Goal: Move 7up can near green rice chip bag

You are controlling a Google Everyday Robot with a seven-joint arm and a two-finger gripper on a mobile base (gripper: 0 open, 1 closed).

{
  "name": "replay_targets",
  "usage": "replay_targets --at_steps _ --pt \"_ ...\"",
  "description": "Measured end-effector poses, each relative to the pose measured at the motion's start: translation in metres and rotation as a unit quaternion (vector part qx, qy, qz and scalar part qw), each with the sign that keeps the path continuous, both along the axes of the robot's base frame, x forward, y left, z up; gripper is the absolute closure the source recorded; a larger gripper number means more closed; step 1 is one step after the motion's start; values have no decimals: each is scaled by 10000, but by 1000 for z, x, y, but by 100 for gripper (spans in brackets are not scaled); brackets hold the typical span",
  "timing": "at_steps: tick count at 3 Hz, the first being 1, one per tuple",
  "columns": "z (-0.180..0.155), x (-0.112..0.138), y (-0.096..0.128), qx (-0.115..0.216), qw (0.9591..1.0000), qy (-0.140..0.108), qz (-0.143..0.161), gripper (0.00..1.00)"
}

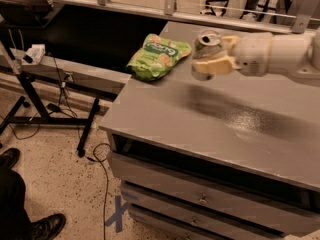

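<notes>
The 7up can (205,45) is held in the gripper (214,59), whose pale fingers (216,66) are closed around the can's side, one seen across its lower front and the other behind its upper edge. The can is kept roughly upright, its silver pull-tab top being turned slightly toward the camera, and it appears to be raised off the table (165,119), where a dark shadow is cast below and to the right of the gripper. The white arm (280,54) is extended in from the right edge of the view. The green rice chip bag (159,55) is found to the left of the gripper, lying flat near the table's far left corner, with its logo side up; it is near the held can but not touched by it, a narrow strip of bare table being visible between them. Below the gripper, in the front of the table, drawers (210,201) are seen. Far down and to the left of the gripper, a blue cross mark (119,213) and a black shoe (46,227) are seen on the speckled floor.
</notes>
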State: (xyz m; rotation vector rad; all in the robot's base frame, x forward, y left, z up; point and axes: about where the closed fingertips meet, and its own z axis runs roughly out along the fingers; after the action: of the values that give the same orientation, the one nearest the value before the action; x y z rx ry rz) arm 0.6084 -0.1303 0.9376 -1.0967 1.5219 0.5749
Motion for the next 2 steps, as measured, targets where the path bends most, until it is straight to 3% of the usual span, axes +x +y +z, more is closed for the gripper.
replay_targets --at_steps 1,2 --pt "-8 45 30 86 9999 -67 43 100" --pt "-27 77 50 15 10000 44 47 100"
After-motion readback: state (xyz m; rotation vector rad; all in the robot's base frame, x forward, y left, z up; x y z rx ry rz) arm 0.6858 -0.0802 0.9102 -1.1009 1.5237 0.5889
